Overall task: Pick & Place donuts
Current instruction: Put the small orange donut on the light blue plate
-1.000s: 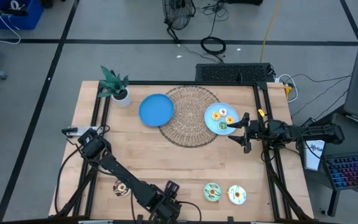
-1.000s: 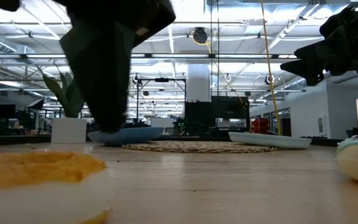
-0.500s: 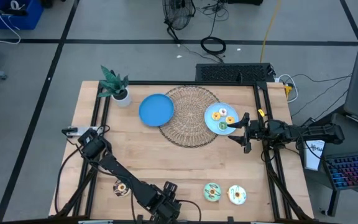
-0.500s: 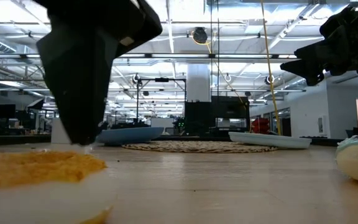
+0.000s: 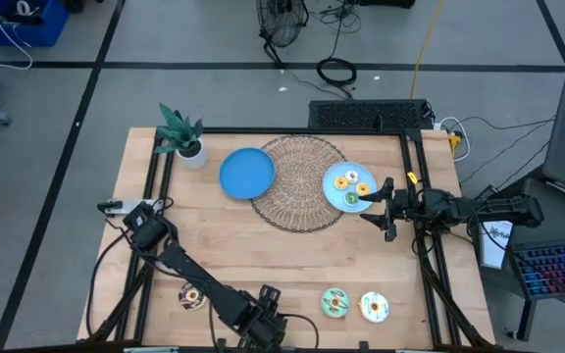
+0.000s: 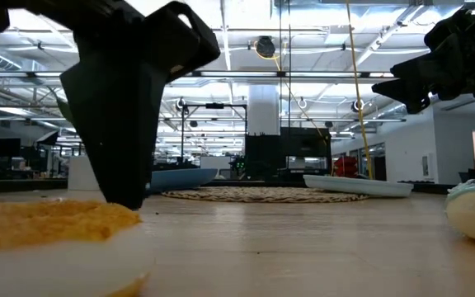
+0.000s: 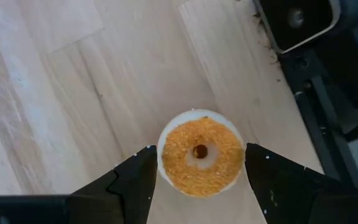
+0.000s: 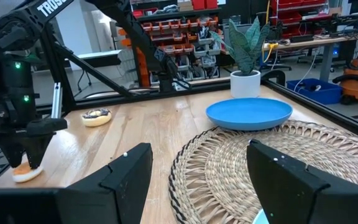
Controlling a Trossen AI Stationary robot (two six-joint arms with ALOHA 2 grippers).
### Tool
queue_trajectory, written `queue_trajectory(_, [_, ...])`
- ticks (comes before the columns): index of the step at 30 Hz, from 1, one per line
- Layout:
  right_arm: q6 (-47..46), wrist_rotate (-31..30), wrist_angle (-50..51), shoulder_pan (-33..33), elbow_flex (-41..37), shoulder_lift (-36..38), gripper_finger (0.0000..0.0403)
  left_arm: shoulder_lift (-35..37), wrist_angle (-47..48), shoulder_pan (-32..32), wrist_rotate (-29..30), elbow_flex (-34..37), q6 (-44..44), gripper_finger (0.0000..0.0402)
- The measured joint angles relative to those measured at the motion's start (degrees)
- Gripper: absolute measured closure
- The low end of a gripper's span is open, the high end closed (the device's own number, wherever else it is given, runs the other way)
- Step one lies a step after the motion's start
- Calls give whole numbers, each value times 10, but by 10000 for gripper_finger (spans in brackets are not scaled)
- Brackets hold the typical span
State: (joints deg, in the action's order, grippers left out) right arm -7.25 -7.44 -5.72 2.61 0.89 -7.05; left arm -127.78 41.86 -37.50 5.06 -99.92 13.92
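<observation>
Straddling the white-frosted, orange-sprinkled donut [image 7: 200, 153] on the wooden surface [image 7: 73, 93], the left gripper [image 7: 197, 180] stands open; right gripper [image 5: 374, 202] open beside the blue plate [image 5: 333, 188].

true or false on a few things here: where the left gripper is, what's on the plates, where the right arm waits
1. The left gripper stands open, its fingers on either side of an orange-topped donut. True.
2. That orange-topped donut is lifted clear of the table. False: it lies on the wooden table near the front edge.
3. The blue plate on the right holds several small donuts. True.
4. The blue plate on the left also holds donuts. False: nothing lies on it.
5. The right gripper is down among the two frosted donuts at the front of the table. False: it waits open beside the plate on the right, at the edge of the wicker mat.
</observation>
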Motion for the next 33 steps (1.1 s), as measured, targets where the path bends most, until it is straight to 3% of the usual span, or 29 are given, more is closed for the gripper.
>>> queue_trajectory(33, [0,0,0,0,0,0,161,-24,-14,5,-5,0,-26,171])
